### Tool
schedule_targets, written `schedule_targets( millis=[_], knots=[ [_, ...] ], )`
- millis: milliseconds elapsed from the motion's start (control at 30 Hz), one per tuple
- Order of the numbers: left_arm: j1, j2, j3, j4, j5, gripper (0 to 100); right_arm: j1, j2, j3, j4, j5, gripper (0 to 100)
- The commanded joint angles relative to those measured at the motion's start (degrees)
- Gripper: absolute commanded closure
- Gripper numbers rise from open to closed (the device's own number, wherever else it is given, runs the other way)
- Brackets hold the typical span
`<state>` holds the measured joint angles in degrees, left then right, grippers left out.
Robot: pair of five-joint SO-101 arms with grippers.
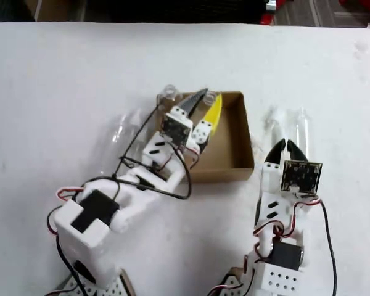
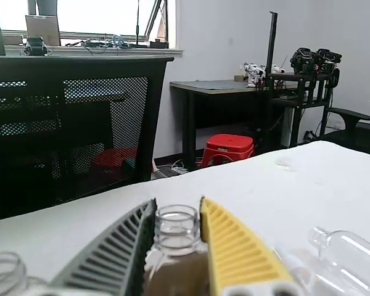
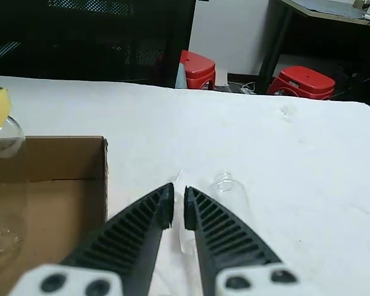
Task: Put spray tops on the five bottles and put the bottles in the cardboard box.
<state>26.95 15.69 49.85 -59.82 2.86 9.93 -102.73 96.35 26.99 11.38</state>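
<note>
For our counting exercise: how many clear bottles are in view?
5 bottles: one bottle in the left gripper at the cardboard box, one by its far corner, one lying left of it, two right of it. Others may be hidden.

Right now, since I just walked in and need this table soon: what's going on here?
The left pincer grips a clear bottle by its neck over the cardboard box; the bottle has no spray top. The right pincer is open and empty, beside two more bare bottles lying on the table.
</note>
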Motion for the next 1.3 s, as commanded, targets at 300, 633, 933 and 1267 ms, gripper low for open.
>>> schedule_targets(
  millis=[300, 633, 933, 1267],
  knots=[
    [0.04, 0.04, -0.88, -1.14, -0.79, 98, 0.31, 0.13, 0.44, 0.04, 0.26, 98.1],
    [0.04, -0.48, 1.49, 0.88, -0.53, 98, 0.31, 0.13, 0.44, 0.13, 0.26, 98.1],
    [-0.57, -0.40, 1.58, 1.14, -0.70, 98, 0.31, 0.13, 0.44, 0.13, 0.26, 98.1],
    [-0.84, -0.48, 3.25, 1.14, -0.62, 81, 0.31, 0.13, 0.44, 0.13, 0.26, 98.1]
  ],
)
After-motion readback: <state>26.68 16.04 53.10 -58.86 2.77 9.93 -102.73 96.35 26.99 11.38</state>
